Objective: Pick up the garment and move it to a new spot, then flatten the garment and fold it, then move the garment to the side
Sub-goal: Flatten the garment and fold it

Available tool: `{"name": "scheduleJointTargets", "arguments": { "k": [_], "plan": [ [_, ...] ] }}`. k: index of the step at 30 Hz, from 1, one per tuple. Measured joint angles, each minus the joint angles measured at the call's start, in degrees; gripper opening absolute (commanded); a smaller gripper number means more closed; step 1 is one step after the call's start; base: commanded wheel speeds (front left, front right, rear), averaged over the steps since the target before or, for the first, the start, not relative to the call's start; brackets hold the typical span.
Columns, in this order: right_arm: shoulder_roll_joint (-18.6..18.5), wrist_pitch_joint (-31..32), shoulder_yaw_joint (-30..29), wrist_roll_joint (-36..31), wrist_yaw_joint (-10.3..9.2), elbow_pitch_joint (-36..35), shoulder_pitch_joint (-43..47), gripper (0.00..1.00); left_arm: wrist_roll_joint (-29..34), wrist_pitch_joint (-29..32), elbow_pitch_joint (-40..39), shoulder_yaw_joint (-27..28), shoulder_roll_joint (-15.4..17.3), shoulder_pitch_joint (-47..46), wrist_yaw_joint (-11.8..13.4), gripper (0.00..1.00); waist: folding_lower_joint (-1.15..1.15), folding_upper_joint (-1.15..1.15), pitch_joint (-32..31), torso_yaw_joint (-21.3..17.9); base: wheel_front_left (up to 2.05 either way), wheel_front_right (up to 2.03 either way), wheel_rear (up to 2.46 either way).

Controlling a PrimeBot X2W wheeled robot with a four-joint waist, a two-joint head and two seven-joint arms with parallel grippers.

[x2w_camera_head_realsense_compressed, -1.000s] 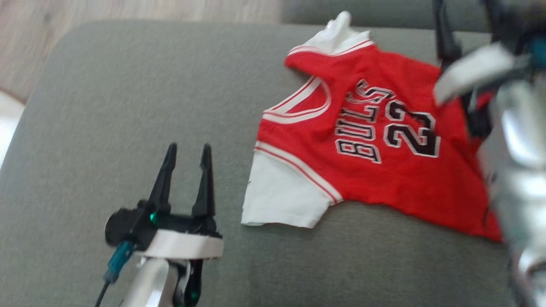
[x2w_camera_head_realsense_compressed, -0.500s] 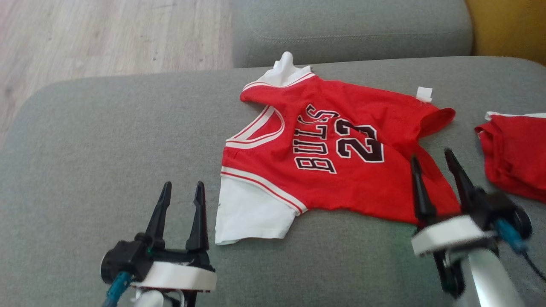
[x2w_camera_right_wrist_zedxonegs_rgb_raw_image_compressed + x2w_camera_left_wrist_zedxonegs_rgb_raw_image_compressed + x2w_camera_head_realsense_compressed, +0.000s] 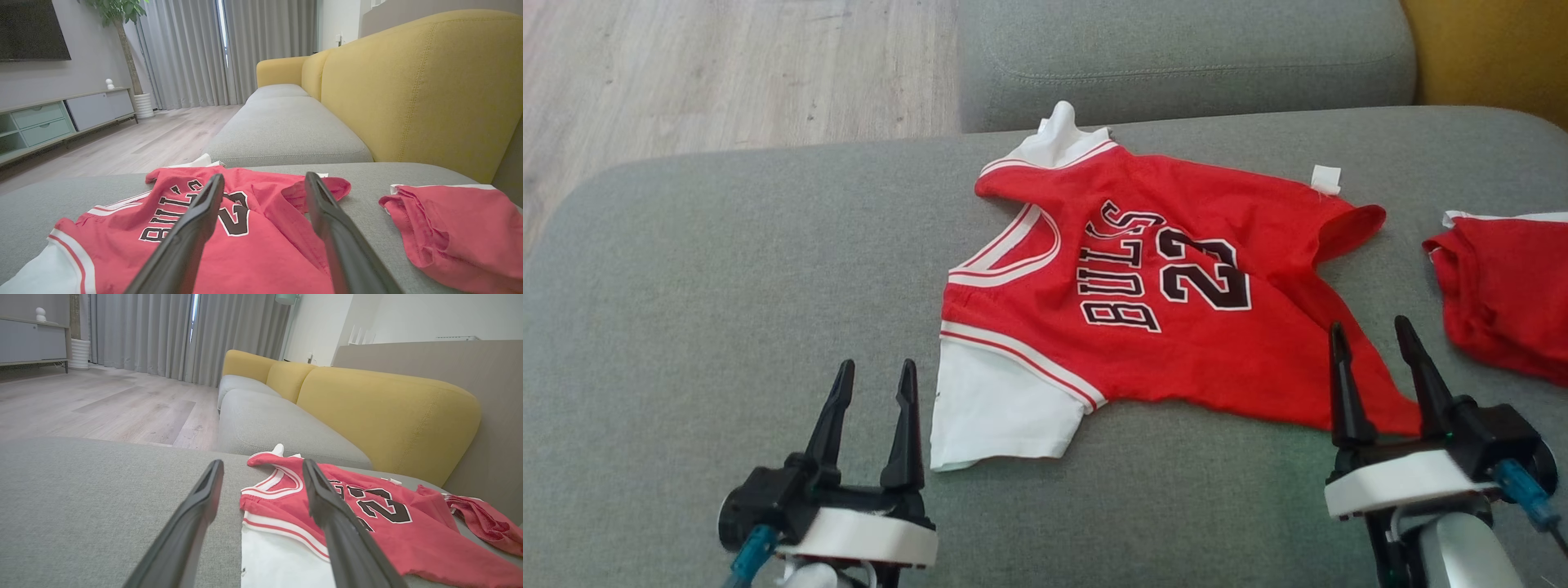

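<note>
Garment (image 3: 1192, 343) lies spread on the grey seat cushion (image 3: 727, 269), a red jersey with white trim. We read the black lettering "BULLS" and "23" on its upper face. It is mostly flat but rumpled. One white sleeve (image 3: 1001, 408) lies open at the near left corner, and the far sleeve is bunched up at the cushion's back edge. A small white tag (image 3: 1325, 179) sticks up along the far right side.

Our left gripper (image 3: 876, 367) sits just beside the white sleeve, fingers spread and nothing between them. Our right gripper (image 3: 1370, 325) stands at the garment's near right hem corner, fingers also spread wide and empty. From the right wrist they point across the red cloth, and we cannot tell whether they touch it.

A second red piece of clothing (image 3: 1503, 286) lies crumpled on the cushion to the right, apart from the garment. Beyond it rises a yellow backrest (image 3: 1486, 49). To the far left is wooden floor (image 3: 727, 65).
</note>
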Motion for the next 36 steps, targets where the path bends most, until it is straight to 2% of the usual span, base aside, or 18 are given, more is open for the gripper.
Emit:
{"name": "scheduleJointTargets", "arguments": {
  "k": [22, 31, 36],
  "plan": [
    [0.0, 0.0, -0.2, 0.5, 0.0, -0.4, 0.0, 1.0, 0.9, 0.0, 2.6, -0.3, 0.0, -0.1, 0.0, 1.0, 0.0, 0.0, 0.9, 0.5, 0.0, 0.0, 0.0],
    [0.0, 0.0, 0.1, 0.5, 0.0, -0.4, 0.0, 1.0, 1.9, 0.7, 13.0, -5.5, 0.0, -1.1, 0.2, 1.0, 0.0, 0.0, 1.8, -0.1, 0.0, 0.0, 0.0],
    [0.0, 0.0, 0.3, 0.6, 0.0, -0.3, -0.1, 1.0, 1.9, 5.6, 18.8, -7.5, 0.0, -5.1, 2.8, 1.0, 0.0, 0.0, 2.6, -0.9, 0.0, 0.0, 0.0]
  ]
}}
